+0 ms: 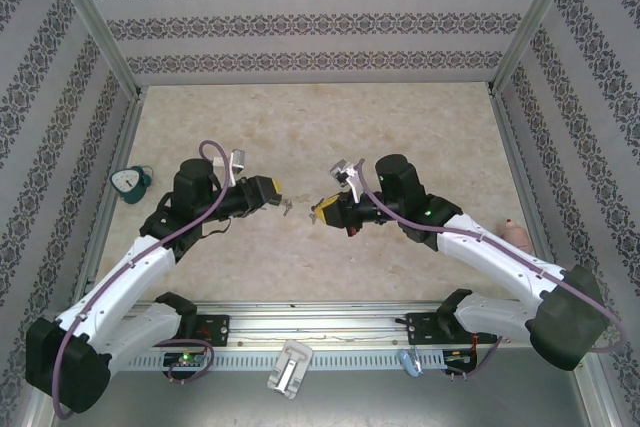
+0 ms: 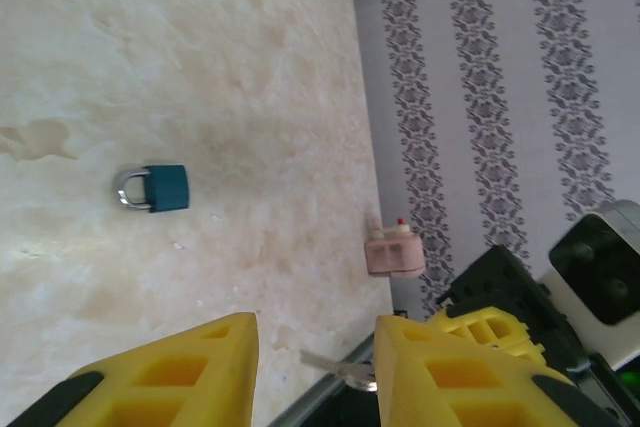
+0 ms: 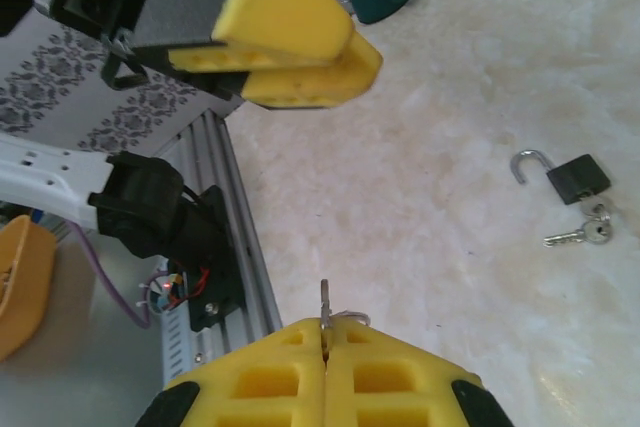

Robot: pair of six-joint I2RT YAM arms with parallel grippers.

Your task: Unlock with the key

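My right gripper (image 3: 325, 335) is shut on a small silver key (image 3: 323, 303), whose blade sticks out past the yellow fingertips. In the top view it (image 1: 320, 212) faces my left gripper (image 1: 277, 191) at mid-table, with the key (image 1: 287, 207) between them. My left gripper (image 2: 315, 337) is open; the key (image 2: 345, 372) lies in the gap close to its right finger, touching neither pad that I can see. A blue padlock (image 2: 160, 188) lies flat on the table, shackle closed. A black padlock (image 3: 578, 179) with its shackle open and keys attached lies further off.
A teal object (image 1: 130, 183) sits by the left wall and a pink one (image 1: 515, 237) by the right wall. The metal rail (image 1: 320, 312) runs along the near edge. Patterned walls enclose the table on three sides.
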